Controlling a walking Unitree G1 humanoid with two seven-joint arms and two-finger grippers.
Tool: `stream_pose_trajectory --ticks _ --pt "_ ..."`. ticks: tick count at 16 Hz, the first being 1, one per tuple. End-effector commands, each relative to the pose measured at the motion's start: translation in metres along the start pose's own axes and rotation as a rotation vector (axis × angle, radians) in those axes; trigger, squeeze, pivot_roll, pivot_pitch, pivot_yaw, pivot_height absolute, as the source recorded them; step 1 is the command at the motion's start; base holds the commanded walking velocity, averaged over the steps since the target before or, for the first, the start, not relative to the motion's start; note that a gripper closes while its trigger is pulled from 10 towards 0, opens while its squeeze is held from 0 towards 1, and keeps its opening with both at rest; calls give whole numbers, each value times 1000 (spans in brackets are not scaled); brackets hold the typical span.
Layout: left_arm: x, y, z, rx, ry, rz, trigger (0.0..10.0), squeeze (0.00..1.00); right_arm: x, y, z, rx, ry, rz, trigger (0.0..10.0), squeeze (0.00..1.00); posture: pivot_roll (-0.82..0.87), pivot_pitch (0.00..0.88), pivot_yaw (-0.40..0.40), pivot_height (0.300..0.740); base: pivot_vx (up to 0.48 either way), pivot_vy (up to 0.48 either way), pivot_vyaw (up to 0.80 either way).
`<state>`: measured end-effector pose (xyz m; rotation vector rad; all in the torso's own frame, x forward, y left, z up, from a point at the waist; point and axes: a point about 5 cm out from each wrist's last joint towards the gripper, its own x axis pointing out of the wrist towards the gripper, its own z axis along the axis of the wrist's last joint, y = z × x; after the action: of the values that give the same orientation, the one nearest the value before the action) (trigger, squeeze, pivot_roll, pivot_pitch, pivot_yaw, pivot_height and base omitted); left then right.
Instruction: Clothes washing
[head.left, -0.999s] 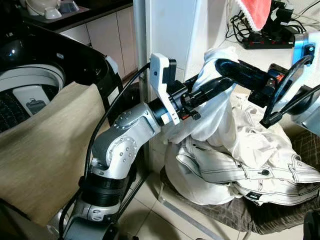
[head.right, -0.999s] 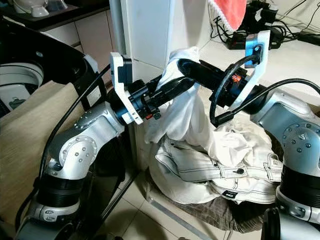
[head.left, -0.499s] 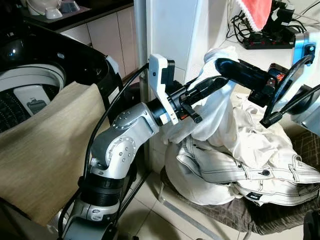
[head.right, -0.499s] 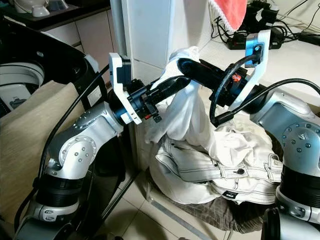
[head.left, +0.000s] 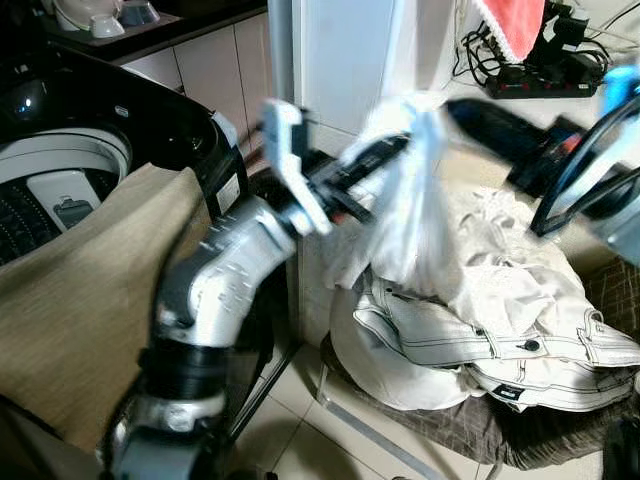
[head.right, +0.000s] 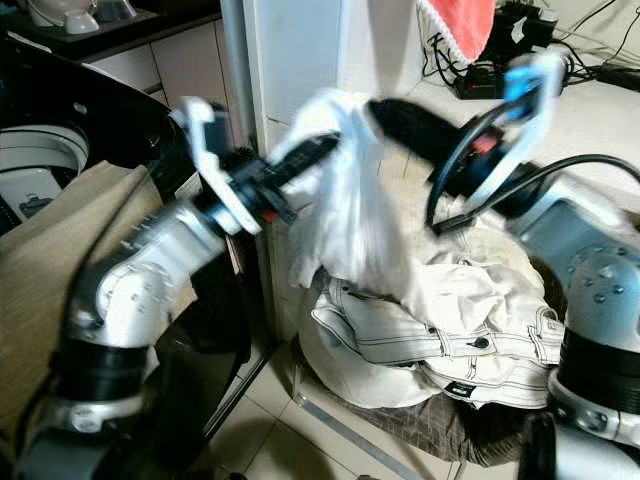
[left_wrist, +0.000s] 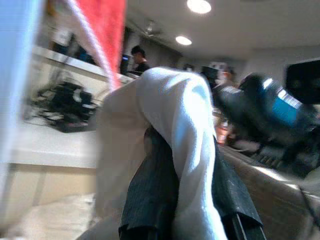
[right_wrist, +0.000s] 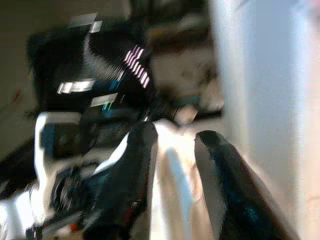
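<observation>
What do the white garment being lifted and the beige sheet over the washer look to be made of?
White garment: thin, soft woven cloth, likely cotton, matte; it drapes and creases where the left gripper pinches it. Beige sheet: coarser matte weave, linen-like, with a faint ribbed texture.

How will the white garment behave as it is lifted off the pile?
The white garment is probably floppy: it drapes in loose folds from the left gripper. Its lower part may trail onto the pile. Likely light, since it hangs thin.
</observation>
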<state>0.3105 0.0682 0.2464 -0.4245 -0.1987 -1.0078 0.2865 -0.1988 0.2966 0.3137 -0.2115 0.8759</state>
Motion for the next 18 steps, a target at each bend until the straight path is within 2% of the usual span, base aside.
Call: stream_pose_trajectory --ticks 1,3,5,7,9,10,11,12,13,14,15,16,17,18 --pt "-1 5 11 35 -24 13 0 0 -4 0 17 -1 -101 1 10000 0 -134 0 25 740 0 0 0" --pt "-8 12 16 63 -21 40 0 0 -9 4 24 9 -157 33 10000 0 -135 0 26 740 0 0 0" --pt "-15 25 27 117 -27 97 0 0 -10 7 15 -17 -90 23 10000 0 -134 0 27 740 0 0 0" --pt "-20 37 40 176 -19 146 0 0 -10 7 -3 -24 -5 -6 10000 0 -128 0 26 740 0 0 0" --pt "-22 40 39 206 26 153 0 0 -9 9 -32 -82 167 -42 10000 0 -125 0 37 740 0 0 0" --pt "-23 41 35 231 58 167 0 0 -8 10 -43 -89 221 -55 10000 0 -124 0 37 740 0 0 0" --pt "-24 46 36 279 87 202 0 0 -9 9 -50 -90 247 -86 10000 0 -117 0 31 740 0 0 0" --pt "-27 56 46 352 110 256 0 0 -11 7 -55 -93 269 -114 10000 0 -115 0 30 740 0 0 0" --pt "-34 72 68 483 138 348 0 0 -12 6 -58 -95 281 -134 10000 0 -115 0 30 740 0 0 0" --pt "-38 81 87 552 129 414 0 0 -12 5 -60 -100 285 -141 10000 0 -113 0 30 740 0 0 0" --pt "-51 97 143 815 104 619 0 0 -14 5 -61 -111 291 -150 10000 0 -113 0 32 740 0 0 0" --pt "-70 98 212 1128 24 893 0 0 -15 5 -62 -118 294 -157 10000 0 -111 0 37 740 0 0 0" --pt "-81 83 258 1329 -52 1029 0 0 -16 5 -62 -121 294 -164 10000 0 -111 0 37 740 0 0 0" --pt "-96 54 311 1562 -179 1167 0 0 -17 4 -62 -126 291 -174 10000 0 -108 0 38 740 0 0 0"
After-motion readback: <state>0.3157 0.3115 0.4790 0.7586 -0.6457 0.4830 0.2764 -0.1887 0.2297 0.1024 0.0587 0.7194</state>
